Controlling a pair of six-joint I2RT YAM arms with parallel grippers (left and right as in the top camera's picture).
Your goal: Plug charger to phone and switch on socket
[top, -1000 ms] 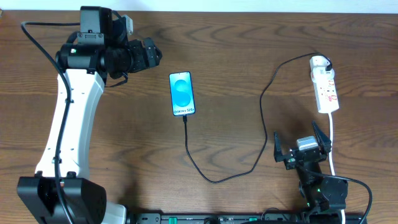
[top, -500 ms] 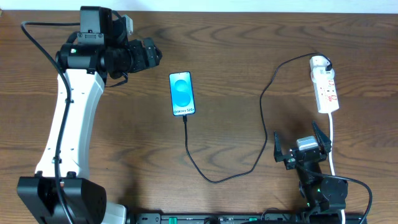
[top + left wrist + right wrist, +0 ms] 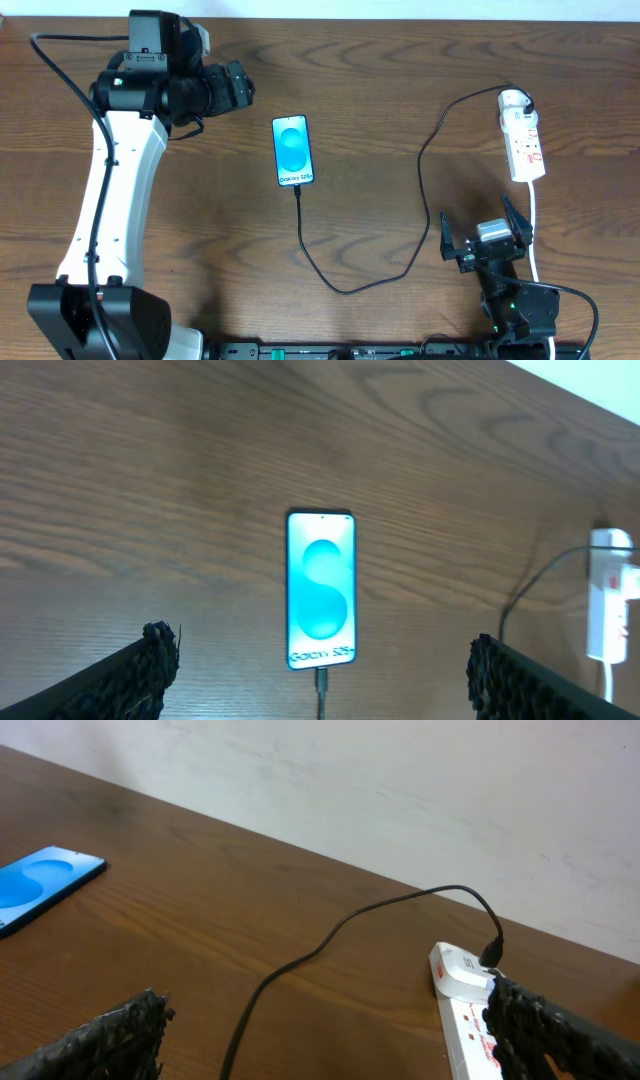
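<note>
The phone (image 3: 292,151) lies face up mid-table with a light blue screen. It also shows in the left wrist view (image 3: 321,589) and the right wrist view (image 3: 40,885). The black charger cable (image 3: 420,170) runs from the white plug head (image 3: 514,101) on the socket strip (image 3: 526,147) in a loop to the phone's near edge, where its plug tip (image 3: 321,678) sits in the phone. My left gripper (image 3: 240,85) is open and empty, up and left of the phone. My right gripper (image 3: 485,240) is open and empty, near the front edge below the strip.
The strip's white cord (image 3: 534,235) runs toward the front edge beside my right gripper. A pale wall (image 3: 400,780) stands behind the table's far edge. The left arm's white link (image 3: 110,200) spans the left side of the table.
My left gripper has drawn back a little to the left, away from the phone. The right arm, phone, cable and strip have not moved.
</note>
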